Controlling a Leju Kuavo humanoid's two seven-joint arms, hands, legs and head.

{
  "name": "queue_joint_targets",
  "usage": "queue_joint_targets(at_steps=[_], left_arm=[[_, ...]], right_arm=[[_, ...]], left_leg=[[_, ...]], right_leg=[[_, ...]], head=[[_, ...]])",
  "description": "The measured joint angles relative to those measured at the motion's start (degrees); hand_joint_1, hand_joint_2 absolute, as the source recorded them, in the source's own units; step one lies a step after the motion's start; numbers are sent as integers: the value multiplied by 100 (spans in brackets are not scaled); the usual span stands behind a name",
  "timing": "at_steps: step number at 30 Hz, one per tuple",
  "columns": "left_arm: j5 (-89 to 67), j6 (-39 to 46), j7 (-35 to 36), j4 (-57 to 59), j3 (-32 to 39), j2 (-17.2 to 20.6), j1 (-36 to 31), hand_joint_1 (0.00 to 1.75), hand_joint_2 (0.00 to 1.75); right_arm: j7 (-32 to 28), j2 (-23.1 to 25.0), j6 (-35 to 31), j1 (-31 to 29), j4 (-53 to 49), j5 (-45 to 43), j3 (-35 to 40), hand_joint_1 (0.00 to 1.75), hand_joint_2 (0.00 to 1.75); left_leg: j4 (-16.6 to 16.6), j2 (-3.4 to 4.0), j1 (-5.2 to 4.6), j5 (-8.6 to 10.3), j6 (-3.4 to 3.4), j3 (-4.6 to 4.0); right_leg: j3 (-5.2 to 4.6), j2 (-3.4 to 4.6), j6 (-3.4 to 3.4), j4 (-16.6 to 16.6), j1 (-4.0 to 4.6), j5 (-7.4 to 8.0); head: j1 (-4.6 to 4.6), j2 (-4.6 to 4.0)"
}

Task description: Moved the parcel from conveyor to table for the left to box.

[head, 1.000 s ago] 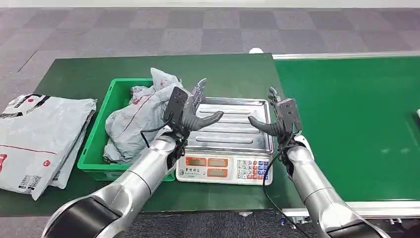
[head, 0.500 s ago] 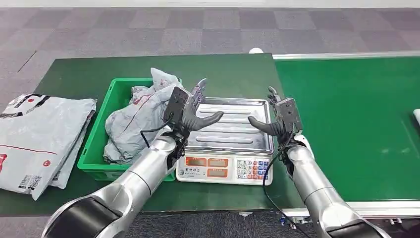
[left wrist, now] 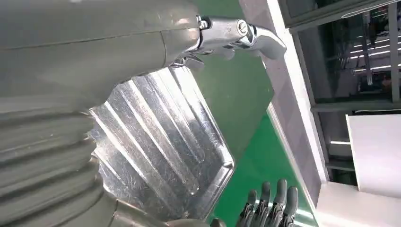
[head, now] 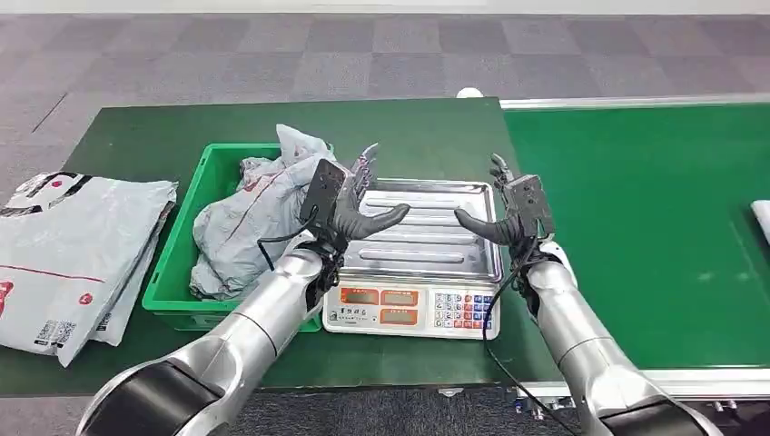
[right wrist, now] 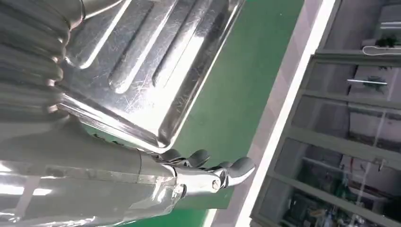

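The green conveyor point(head: 636, 227) is filling the three o'clock side of the head view, and the dark green table point(head: 182, 136) is taking the nine o'clock side. On that table, at nine o'clock, a stack of flat grey mailers point(head: 73, 245) is lying near the edge. Just inboard of it a green box point(head: 177, 263) is sitting heaped with crumpled grey bags point(head: 245, 218). Dead centre, a weighing scale point(head: 418, 300) is standing with its steel pan point(head: 427, 236) bare, the ribbed metal gleaming in both wrist views.

Over that pan both arms are hovering. The left hand point(head: 350, 204) is poised at the pan's nine o'clock edge, thumb out toward the middle, fingers spread, holding nothing. The right hand point(head: 508, 209) is mirroring it at the pan's three o'clock edge, thumb pointing inward, fingers apart, also carrying nothing.

And the parcel point(head: 761, 218)? A pale sliver is showing at the far three o'clock border of the belt, well apart from either hand; I am judging that to be the one, though too little of it is showing to be sure.

So this looks like the waiting step: nothing picked yet, nothing weighed or boxed. The next move is calling for the right arm to swing out toward three o'clock, reach across the belt, and close on the parcel once it is within range, then bring it onto the table for the left hand.
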Motion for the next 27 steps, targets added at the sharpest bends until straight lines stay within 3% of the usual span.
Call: queue_joint_targets(at_steps=[27], left_arm=[[-7,15,24,0,0,0,-1,0,175]], right_arm=[[7,33,-28,-49,42,-15,0,0,175]], left_leg=[[0,0,0,0,0,1]], right_leg=[[0,0,0,0,0,0]], head=[[0,0]])
